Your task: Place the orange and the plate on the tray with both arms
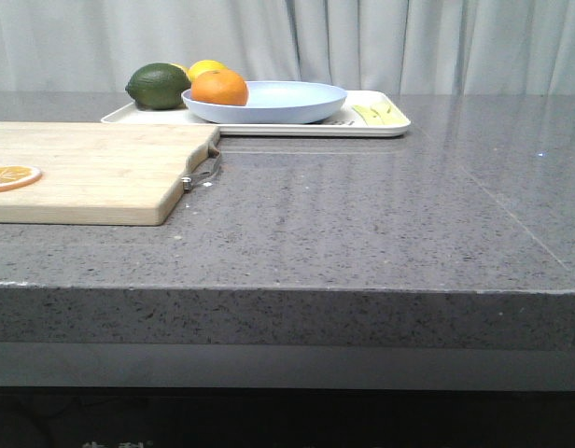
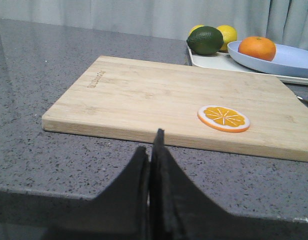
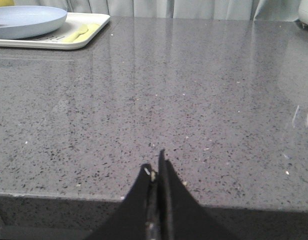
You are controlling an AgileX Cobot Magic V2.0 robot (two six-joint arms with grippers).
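**Grey stone counter with a board and a tray**

We see a grey speckled stone counter (image 1: 362, 224) with a polished, reflective top and a thick front edge. Several things lie directly on it. A light wooden cutting board (image 1: 91, 173) lies flat near the front. Just behind the board, toward the curtain, sits a cream-white tray (image 1: 269, 128). The rest of the counter beside the board shows bare stone, except for a metal utensil at the board's right edge.
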